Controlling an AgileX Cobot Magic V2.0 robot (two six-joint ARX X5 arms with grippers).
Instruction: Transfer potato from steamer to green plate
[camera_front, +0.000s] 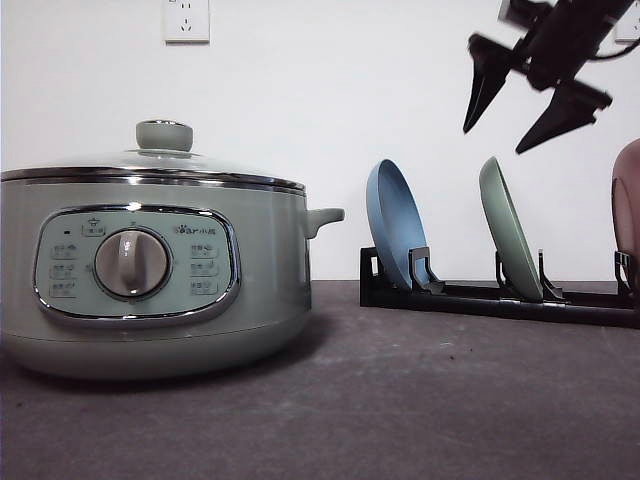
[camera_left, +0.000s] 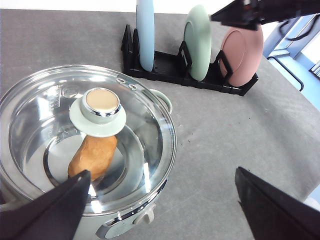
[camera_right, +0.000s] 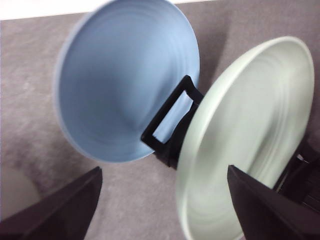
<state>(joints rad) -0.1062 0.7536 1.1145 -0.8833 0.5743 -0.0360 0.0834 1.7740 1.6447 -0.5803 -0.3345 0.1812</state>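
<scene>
The sage-green steamer (camera_front: 150, 280) stands at the left of the table with its glass lid (camera_left: 145, 107) on. Through the glass, the orange-brown potato (camera_left: 92, 156) lies on the pot's floor. My left gripper (camera_left: 161, 172) hovers open above the lid, one finger on each side of the pot's near edge. The green plate (camera_front: 510, 240) stands on edge in a black rack (camera_front: 480, 298) at the right. My right gripper (camera_front: 494, 141) hangs open in the air just above that plate, which fills the space between its fingers (camera_right: 265, 210) in the right wrist view.
A blue plate (camera_front: 392, 225) stands in the rack left of the green one, and a pink plate (camera_left: 242, 55) stands to its right. The dark grey table (camera_front: 400, 400) stretches between the steamer and the rack. A white wall is behind.
</scene>
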